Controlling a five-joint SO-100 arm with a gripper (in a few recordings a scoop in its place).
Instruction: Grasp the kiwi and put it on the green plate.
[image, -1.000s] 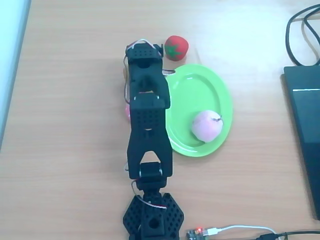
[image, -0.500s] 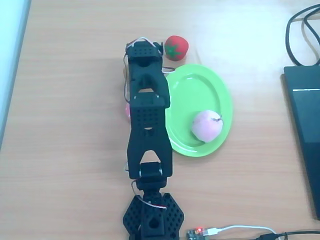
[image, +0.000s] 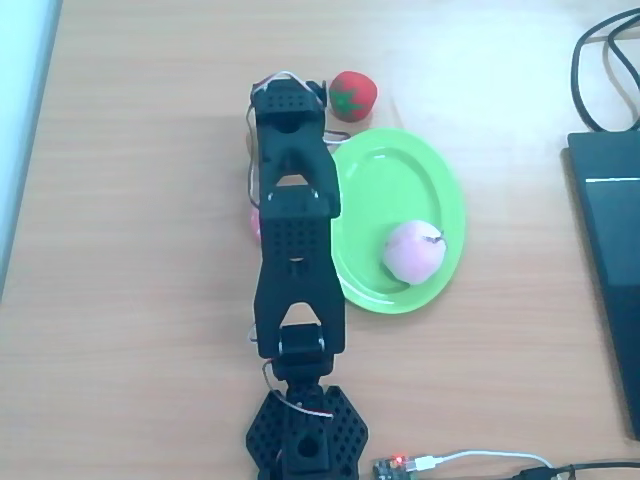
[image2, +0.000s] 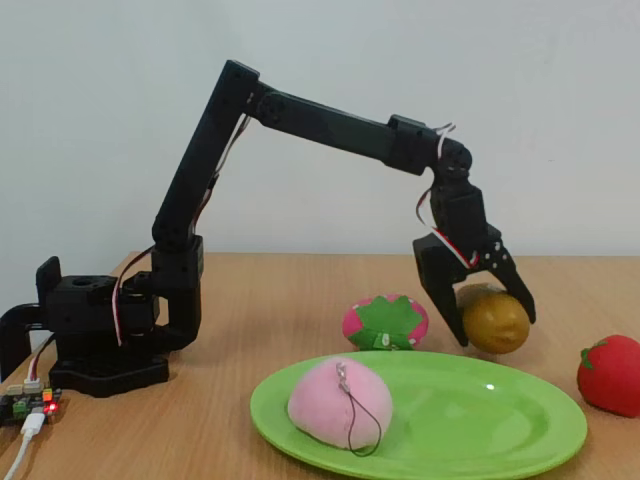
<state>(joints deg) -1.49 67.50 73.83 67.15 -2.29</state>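
The kiwi (image2: 495, 321) sits pinched between the black gripper (image2: 490, 315) fingers, closed snug on either side of it, and it still rests on the wooden table (image2: 260, 290), just behind the far rim of the green plate (image2: 470, 420); a pink peach (image2: 340, 402) lies on the plate's left part in the fixed view. A pink strawberry with a green top (image2: 385, 322) sits just left of the kiwi; a red strawberry (image2: 610, 374) rests past the plate's right end; overhead, the arm (image: 295, 240) reaches along the plate's left edge.
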